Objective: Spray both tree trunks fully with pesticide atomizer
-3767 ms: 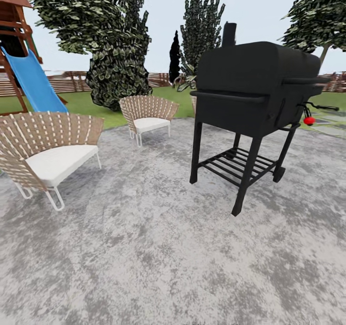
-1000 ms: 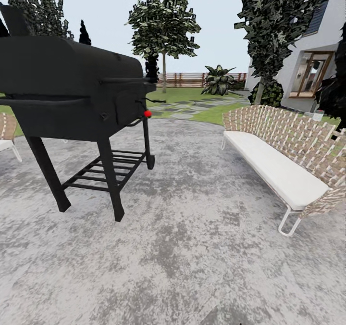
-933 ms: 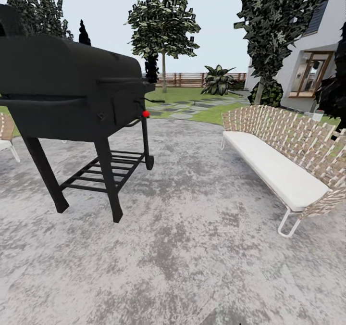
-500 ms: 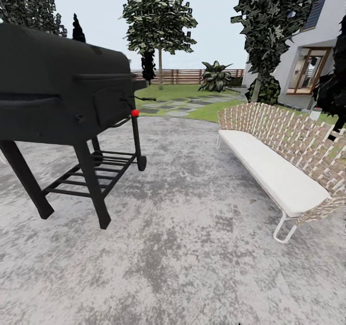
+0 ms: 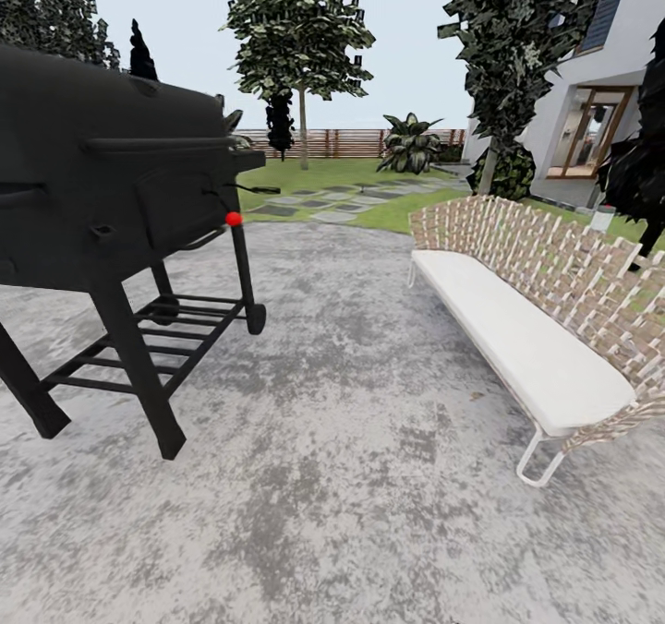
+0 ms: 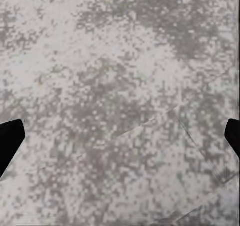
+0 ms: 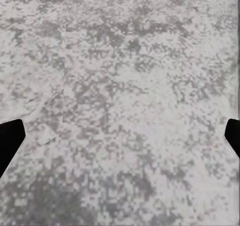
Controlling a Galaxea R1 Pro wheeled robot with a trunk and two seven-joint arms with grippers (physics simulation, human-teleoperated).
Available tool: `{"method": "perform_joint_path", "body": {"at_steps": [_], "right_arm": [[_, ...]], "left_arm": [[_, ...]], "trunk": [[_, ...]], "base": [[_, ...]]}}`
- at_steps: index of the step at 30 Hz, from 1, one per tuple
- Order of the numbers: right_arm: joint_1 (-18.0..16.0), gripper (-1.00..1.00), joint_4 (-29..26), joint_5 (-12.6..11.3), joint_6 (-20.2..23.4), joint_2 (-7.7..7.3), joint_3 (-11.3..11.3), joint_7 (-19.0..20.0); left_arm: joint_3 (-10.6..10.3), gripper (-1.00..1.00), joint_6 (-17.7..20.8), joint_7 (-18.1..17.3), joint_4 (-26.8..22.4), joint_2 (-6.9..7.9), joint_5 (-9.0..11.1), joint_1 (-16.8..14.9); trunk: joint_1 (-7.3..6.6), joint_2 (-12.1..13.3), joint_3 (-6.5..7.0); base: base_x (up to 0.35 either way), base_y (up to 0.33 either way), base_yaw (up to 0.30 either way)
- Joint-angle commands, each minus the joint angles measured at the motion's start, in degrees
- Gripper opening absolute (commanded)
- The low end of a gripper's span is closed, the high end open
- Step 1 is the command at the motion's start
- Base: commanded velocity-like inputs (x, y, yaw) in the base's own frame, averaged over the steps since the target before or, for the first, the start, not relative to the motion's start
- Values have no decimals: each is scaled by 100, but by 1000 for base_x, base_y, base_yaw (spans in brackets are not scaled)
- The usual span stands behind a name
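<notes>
in the left wrist view, the left gripper shows as two plain black fingertips, one at each side edge of the picture. each tip is flat, matte and angular, with a slanted edge. in the right wrist view the right gripper looks the same: two black angular fingertips, no markings, screws or cables that can be made out.

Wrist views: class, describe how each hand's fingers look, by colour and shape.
In each wrist view, two plain black fingertips poke in from opposite edges: left hand fingers, right hand fingers. Each tip looks blunt and angular, without visible markings or cables, above mottled grey paving.
</notes>
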Motion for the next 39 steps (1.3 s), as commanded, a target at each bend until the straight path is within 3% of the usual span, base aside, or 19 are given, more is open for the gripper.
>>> {"method": "perform_joint_path", "body": {"at_steps": [1,12,26,39], "right_arm": [[0,100,0,0,-1,1,0,0],[0,100,17,9,0,2,-2,-12],[0,100,6,-9,-2,2,-18,-53],[0,100,18,4,-2,10,-9,-53]], "left_arm": [[0,100,3,0,0,9,2,0],[2,100,18,9,0,68,6,0],[2,100,21,9,0,72,6,1],[4,100,21,9,0,72,6,-4]], "trunk": [[0,0,0],[0,0,0],[0,0,-3],[0,0,-94]], "base": [[240,-195,0],[264,-168,0],[338,-6,0],[340,0,0]]}}
